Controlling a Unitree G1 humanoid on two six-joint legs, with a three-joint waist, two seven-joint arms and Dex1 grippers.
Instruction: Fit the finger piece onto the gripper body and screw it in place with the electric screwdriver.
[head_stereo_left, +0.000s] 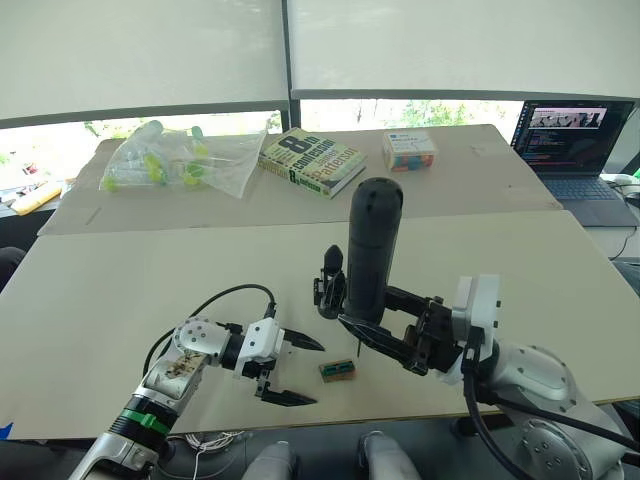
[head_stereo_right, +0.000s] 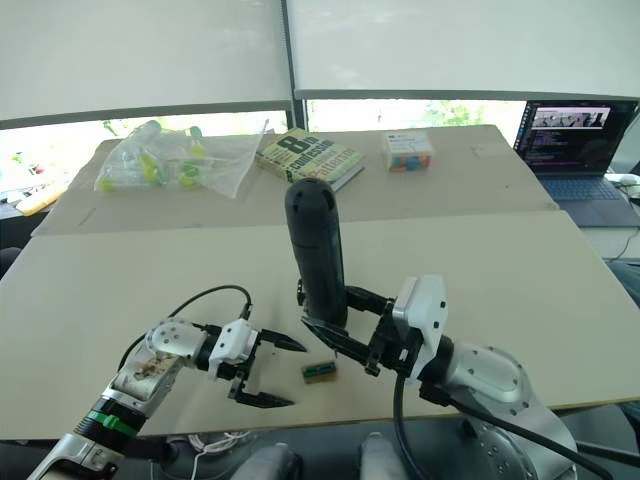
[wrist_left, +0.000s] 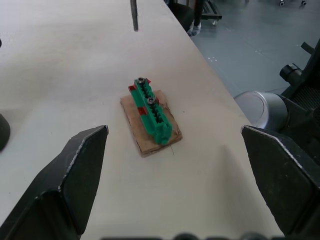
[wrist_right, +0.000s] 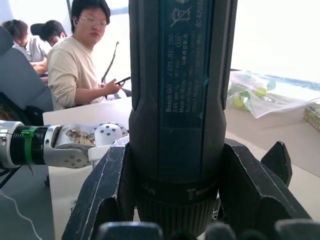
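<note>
While clenched around the lower barrel of the screwdriver (head_stereo_left: 372, 250), right claw (head_stereo_left: 372, 335) shown holding the tool upright, rounded end up, thin metal bit (wrist_left: 133, 15) pointing down towards the tabletop (head_stereo_left: 150, 270).

Left claw (head_stereo_left: 316, 372) released, jaws spread wide just above the tabletop, aimed at the tan-and-green block (wrist_left: 151, 117).

Gripper body (head_stereo_left: 328, 285) standing on the tabletop just behind the screwdriver, partly hidden by it, pointed black tip upward. Finger piece not to be told apart from that tip at this angle; seating not judged.

Materials and shapes:
- Screwdriver: thick matt black plastic cylinder with printed label and ribbed collar near the grasp.
- Gripper body: dark, blocky, hard-edged.
- Block: ridged green plastic strip with two metal screw heads, on a flat tan card-like base.
- Tabletop: pale, smooth, matt.

Handling, as judgement:
- Screwdriver probably the heaviest item here, rigid and top-heavy when taken low, hence best grasped firmly around the collar, as drawn, to keep the bit from swaying.
- Bit slender, likely to skid off a screw head if tilted.
- Gripper body probably light enough to slide or tip under downward pressure, so best steadied by the blocky sides, away from the pointed tip.
- Finger piece presumably light, stiff and smooth, easily knocked out of line.
</note>
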